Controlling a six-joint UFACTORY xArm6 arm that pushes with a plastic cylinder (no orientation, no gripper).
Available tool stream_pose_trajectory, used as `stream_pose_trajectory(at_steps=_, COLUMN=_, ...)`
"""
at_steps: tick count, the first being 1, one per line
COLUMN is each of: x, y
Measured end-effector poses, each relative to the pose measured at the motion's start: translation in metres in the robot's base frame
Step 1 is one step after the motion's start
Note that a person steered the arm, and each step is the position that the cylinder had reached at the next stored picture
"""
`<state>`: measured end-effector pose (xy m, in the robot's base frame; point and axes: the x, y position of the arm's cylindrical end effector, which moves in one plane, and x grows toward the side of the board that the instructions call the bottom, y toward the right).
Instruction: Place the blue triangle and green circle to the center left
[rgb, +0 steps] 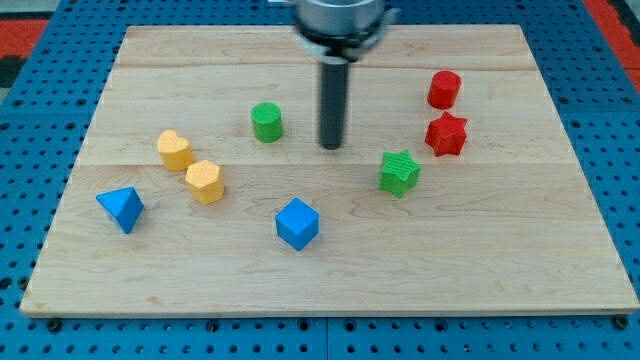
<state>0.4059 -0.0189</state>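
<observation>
The blue triangle (121, 208) lies near the board's left edge, towards the view's bottom. The green circle (267, 122) stands left of the board's centre, towards the view's top. My tip (331, 146) rests on the board to the right of the green circle, a block's width or so away from it and far from the blue triangle. It touches no block.
A yellow heart-like block (175, 150) and a yellow hexagon (205, 181) lie between the triangle and the circle. A blue cube (297, 223) sits at bottom centre. A green star (399, 172), a red star (446, 134) and a red cylinder (444, 89) are at the right. The wooden board (500, 270) lies on a blue pegboard.
</observation>
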Motion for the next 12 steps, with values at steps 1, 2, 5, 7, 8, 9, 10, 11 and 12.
stream_pose_trajectory(at_steps=1, x=-0.047, y=-0.069)
stream_pose_trajectory(at_steps=2, x=-0.070, y=-0.140)
stream_pose_trajectory(at_steps=5, x=-0.032, y=-0.285)
stream_pose_trajectory(at_steps=7, x=0.079, y=-0.271)
stream_pose_trajectory(at_steps=8, x=0.150, y=-0.265)
stream_pose_trajectory(at_steps=9, x=0.172, y=-0.244)
stream_pose_trajectory(at_steps=10, x=0.157, y=-0.192)
stream_pose_trajectory(at_steps=11, x=0.119, y=-0.188)
stream_pose_trajectory(at_steps=12, x=0.084, y=-0.189)
